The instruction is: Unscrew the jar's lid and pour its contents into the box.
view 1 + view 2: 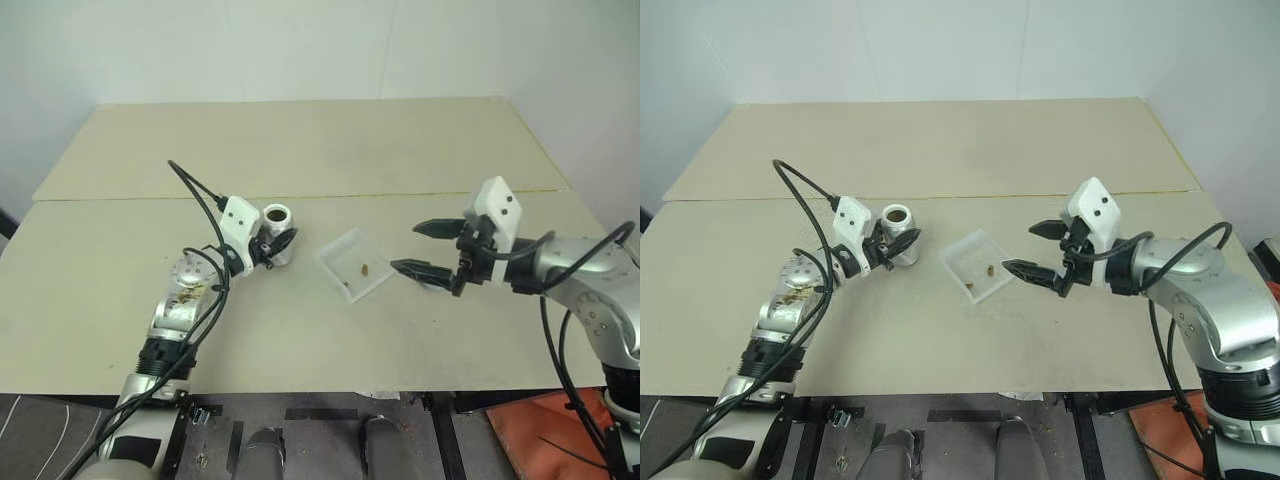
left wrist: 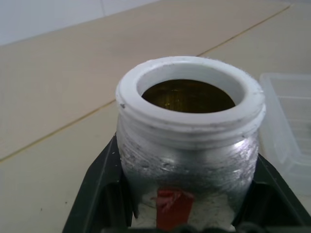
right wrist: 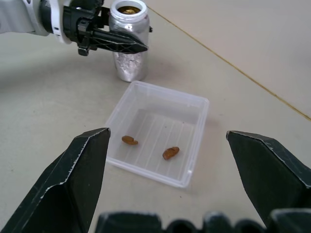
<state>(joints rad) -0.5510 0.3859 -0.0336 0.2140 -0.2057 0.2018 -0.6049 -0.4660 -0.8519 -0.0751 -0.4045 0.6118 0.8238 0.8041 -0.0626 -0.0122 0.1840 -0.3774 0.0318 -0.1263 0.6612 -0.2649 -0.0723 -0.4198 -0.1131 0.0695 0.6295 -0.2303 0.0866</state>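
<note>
On the left, the left pincer (image 1: pixel 272 246) pinches the jar (image 1: pixel 278 232) around its silvery body, a black finger on each side. The jar stands upright on the worktop (image 1: pixel 300 150), or just at its surface, long axis vertical and open white-rimmed mouth pointing straight up; I see no lid on it. Holding it by the body rather than the neck leaves the mouth free, which suits tipping it out. Something yellowish shows down inside through the mouth, though I cannot tell whether that is contents or the jar's bottom.

Just beside the jar, toward the middle, lies the box (image 3: pixel 197 124) — a shallow clear tray resting flat, set at a slant to the worktop's edge, open side up. Two small brownish bits (image 3: pixel 170 153) already lie on its ribbed floor, so the pour looks at least partly done.

On the right, the right pincer (image 1: pixel 428 248) hovers near the box's far side, its fingers spread wide and holding nothing — pointed toward the box, probably standing by, clear of the jar.
</note>
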